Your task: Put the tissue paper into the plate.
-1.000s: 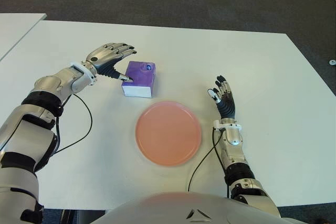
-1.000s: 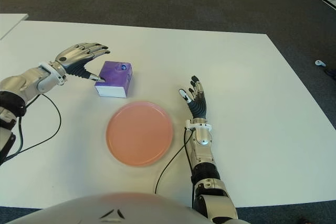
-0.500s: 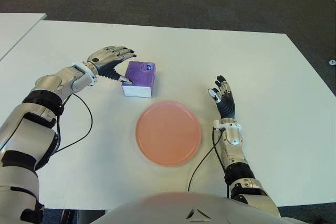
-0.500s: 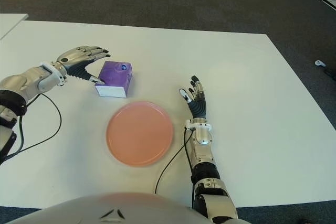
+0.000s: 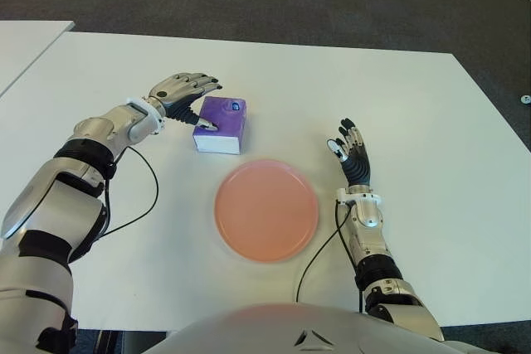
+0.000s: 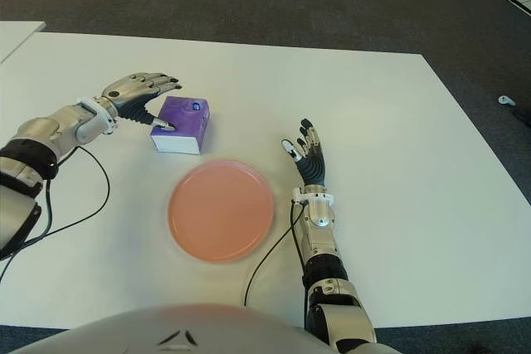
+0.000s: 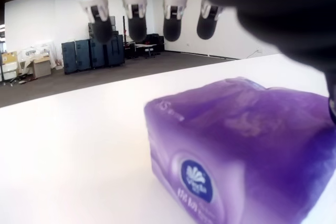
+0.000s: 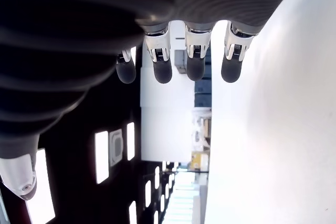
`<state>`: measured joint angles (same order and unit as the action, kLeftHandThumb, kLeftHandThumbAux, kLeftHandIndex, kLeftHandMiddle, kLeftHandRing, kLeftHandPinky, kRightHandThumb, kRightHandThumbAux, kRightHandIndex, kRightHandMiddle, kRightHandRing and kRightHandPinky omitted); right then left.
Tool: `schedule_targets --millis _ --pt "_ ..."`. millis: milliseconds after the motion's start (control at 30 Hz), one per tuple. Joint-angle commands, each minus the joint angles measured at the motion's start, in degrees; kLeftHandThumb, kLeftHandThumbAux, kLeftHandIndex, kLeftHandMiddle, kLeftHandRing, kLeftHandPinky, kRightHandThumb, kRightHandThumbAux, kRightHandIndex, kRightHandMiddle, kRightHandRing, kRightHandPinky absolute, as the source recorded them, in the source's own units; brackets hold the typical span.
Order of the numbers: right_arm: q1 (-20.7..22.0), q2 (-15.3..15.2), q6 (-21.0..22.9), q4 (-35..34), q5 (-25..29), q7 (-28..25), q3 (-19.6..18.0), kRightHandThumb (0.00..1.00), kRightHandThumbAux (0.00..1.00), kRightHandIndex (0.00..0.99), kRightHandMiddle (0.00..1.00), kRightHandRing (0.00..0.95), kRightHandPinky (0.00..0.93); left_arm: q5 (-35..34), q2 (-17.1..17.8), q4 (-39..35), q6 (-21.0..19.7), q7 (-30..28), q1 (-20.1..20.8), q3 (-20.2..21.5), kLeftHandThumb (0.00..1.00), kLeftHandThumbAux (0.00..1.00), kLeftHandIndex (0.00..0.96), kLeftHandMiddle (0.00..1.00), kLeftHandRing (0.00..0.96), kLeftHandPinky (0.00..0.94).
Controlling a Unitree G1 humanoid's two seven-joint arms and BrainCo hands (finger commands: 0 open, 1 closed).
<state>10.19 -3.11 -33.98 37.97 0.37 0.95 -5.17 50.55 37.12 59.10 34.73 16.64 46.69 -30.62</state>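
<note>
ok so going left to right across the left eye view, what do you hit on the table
left robot hand → purple tissue pack → pink plate → right robot hand, all on the white table

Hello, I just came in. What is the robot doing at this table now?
The robot's left hand is at the purple tissue paper pack, fingers open over its far side and thumb at its near-left edge, but not closed on it. The pack sits on the white table, just beyond the round pink plate, which holds nothing. The right hand is open, to the right of the plate.
</note>
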Motion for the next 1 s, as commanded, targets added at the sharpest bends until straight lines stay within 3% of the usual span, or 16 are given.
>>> schedule_targets --millis 33,833,1000 --pt "-3.8 0.1 1.7 4.4 -0.7 0.0 0.3 0.034 0.522 0.000 0.000 0.000 0.000 1.1 -1.0 1.2 -1.0 2.5 0.8 -1.2 0.108 0.320 0.000 0.000 0.000 0.000" --pt "-4.1 -1.4 2.0 4.5 -2.2 0.8 1.5 0.015 0.502 0.000 0.000 0.000 0.000 1.0 -3.0 3.9 -2.7 5.5 1.8 -4.7 0.102 0.330 0.000 0.000 0.000 0.000" --pt "-4.3 -1.5 1.8 4.4 -2.1 0.8 1.6 0.008 0.501 0.000 0.000 0.000 0.000 0.9 -1.8 1.6 -1.6 5.4 1.2 -4.8 0.096 0.334 0.000 0.000 0.000 0.000"
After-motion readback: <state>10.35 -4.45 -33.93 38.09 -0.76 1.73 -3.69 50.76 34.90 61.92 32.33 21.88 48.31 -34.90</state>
